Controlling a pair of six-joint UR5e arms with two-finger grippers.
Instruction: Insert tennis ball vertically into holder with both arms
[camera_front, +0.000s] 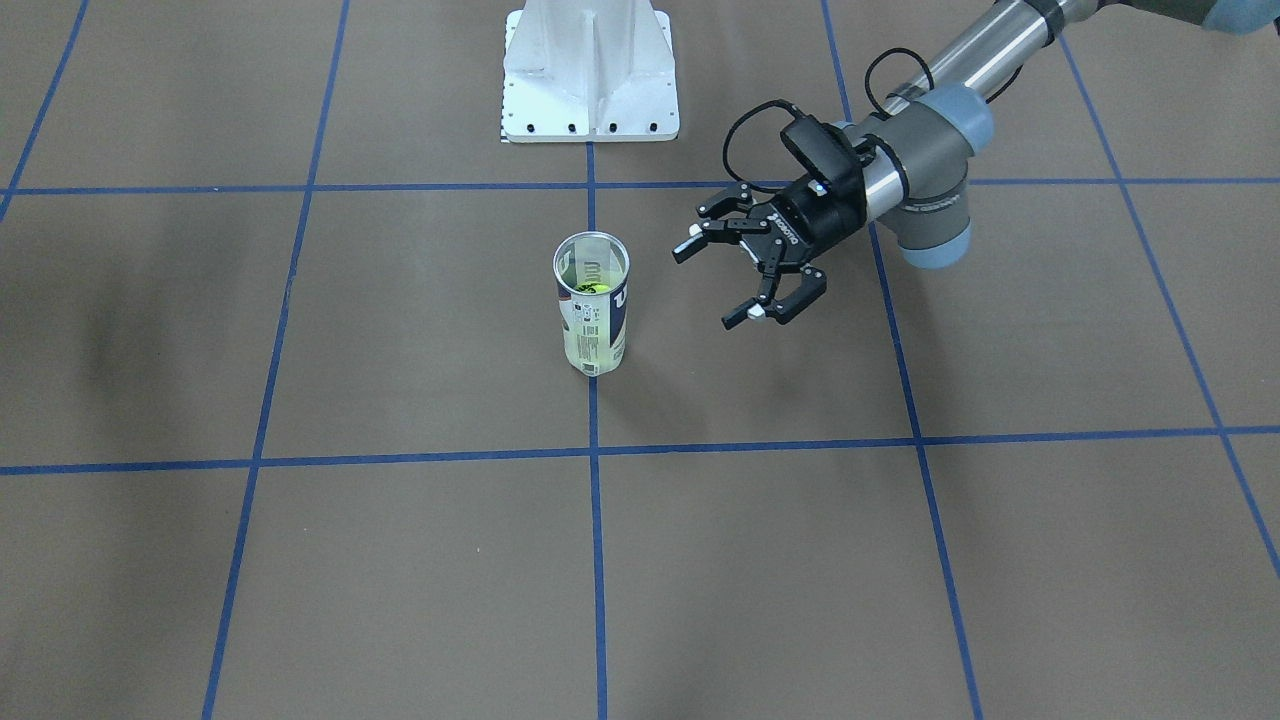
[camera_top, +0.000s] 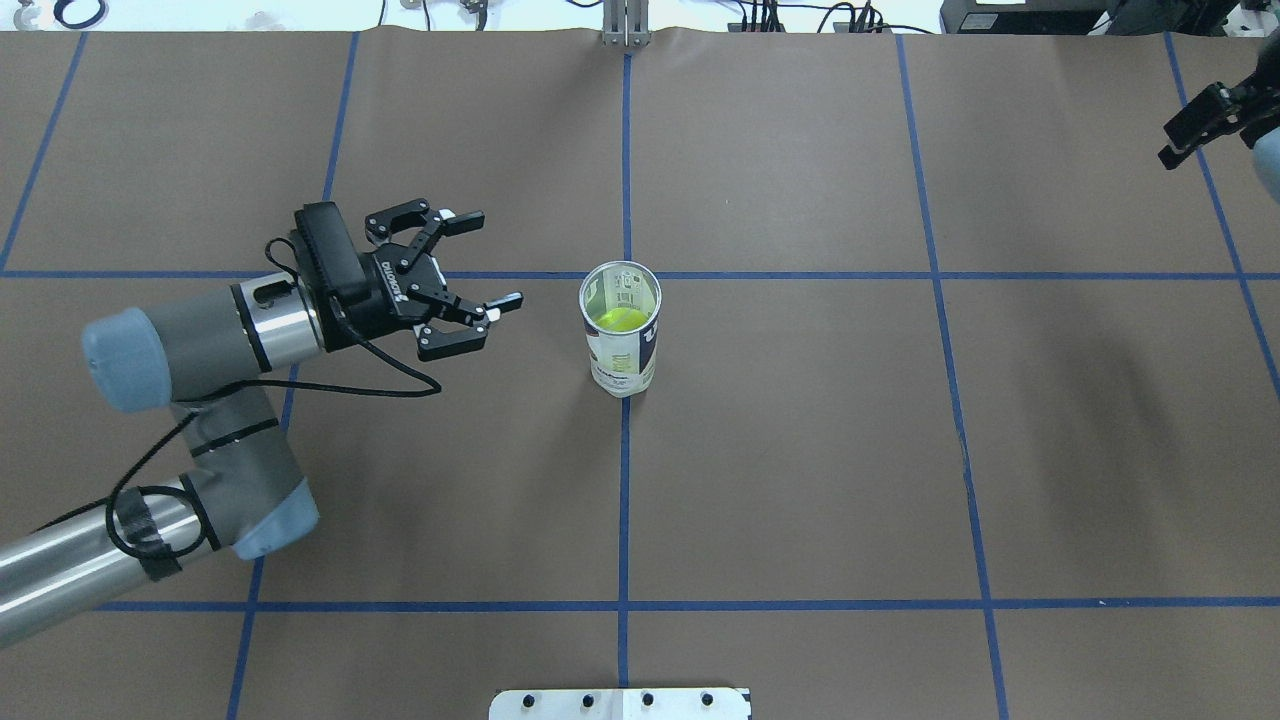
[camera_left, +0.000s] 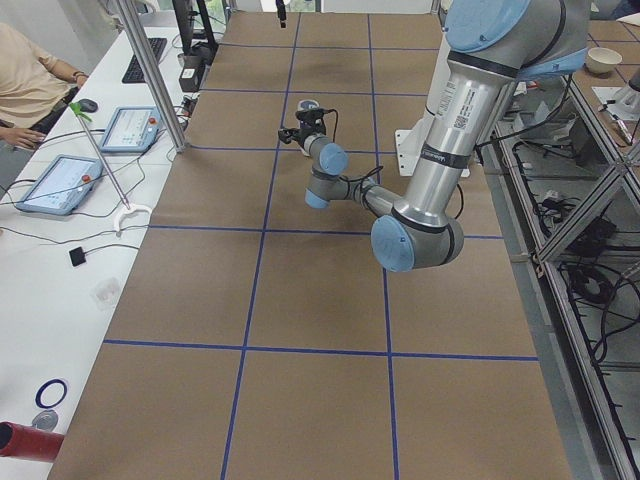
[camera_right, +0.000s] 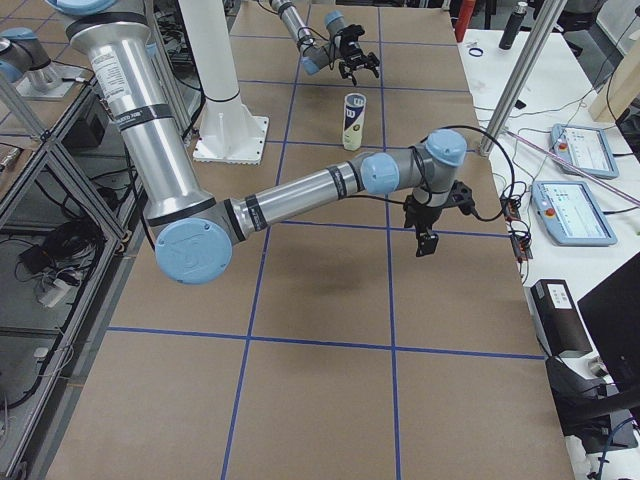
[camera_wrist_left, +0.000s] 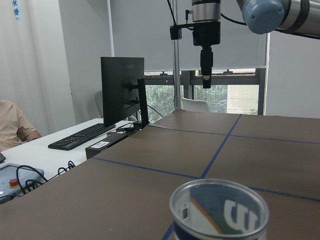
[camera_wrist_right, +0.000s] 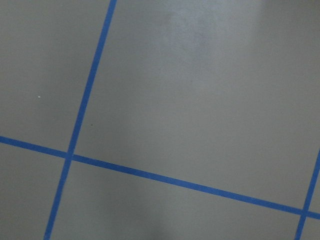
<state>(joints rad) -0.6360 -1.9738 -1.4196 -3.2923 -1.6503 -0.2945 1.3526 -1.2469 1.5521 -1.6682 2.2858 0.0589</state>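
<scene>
- Your left gripper (camera_front: 712, 285), in the front-facing view, has its fingers spread wide with nothing between them. It points at the tennis-ball can (camera_front: 592, 325) from near by without touching it. The can stands upright on a blue tape line (camera_front: 597, 560) of the brown table (camera_front: 400, 350), mouth up. The tennis ball (camera_front: 598, 288) shows yellow-green down inside it. The white pedestal (camera_front: 590, 80) stands well behind the can.
- From overhead, you see the same wide, empty spread on the left gripper, level with the can's mouth and off to its side. The ball lies low inside the can. Only a black part of the right gripper (camera_top: 1190, 130) shows, at the far right edge and well away from the can. You cannot tell from here how its fingers stand.
- From the right end of the table, the right gripper hangs pointing down over bare table, well apart from the can and holding nothing.
- Through the left wrist camera, the can's silver rim shows at the bottom, right of centre. The right gripper hangs far behind it, looking narrow.
- Through the right wrist camera, you get only table and tape lines.
</scene>
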